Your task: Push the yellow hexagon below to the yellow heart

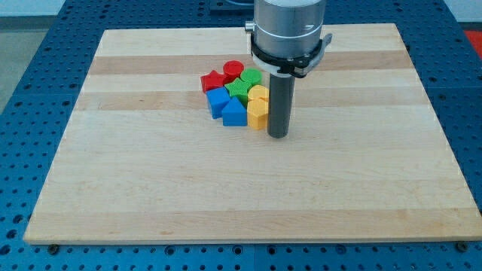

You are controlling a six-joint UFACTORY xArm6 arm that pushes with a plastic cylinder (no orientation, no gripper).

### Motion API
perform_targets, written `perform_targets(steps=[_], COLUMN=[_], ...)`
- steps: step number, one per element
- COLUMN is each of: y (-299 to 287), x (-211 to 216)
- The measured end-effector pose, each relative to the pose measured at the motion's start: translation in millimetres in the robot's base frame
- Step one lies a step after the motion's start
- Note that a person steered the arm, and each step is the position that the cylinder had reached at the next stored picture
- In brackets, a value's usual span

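Observation:
The yellow hexagon [257, 115] sits at the lower right of a tight cluster of blocks near the board's middle. The yellow heart [258, 93] is just above it in the view, and the two touch. My tip [278, 135] rests on the board just right of the yellow hexagon and slightly below it, very close to or touching its right side. The rod hides the board right of the two yellow blocks.
The cluster also holds a red star-like block [212, 80], a red cylinder [233, 69], two green blocks [251, 77] [237, 90] and two blue blocks [218, 100] [234, 114], all left of and above the yellow ones. The wooden board [151, 188] lies on a blue perforated table.

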State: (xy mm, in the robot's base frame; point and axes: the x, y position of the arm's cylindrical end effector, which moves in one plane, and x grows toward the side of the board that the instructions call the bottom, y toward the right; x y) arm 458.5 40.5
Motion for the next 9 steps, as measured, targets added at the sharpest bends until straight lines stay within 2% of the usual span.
perform_targets(steps=[2,4,5,6,7,9], y=[22.2,52.4,53.2,37.1,8.5,-36.2], x=[11.4,-27.7,-61.3,-87.4,-91.3,-27.3])
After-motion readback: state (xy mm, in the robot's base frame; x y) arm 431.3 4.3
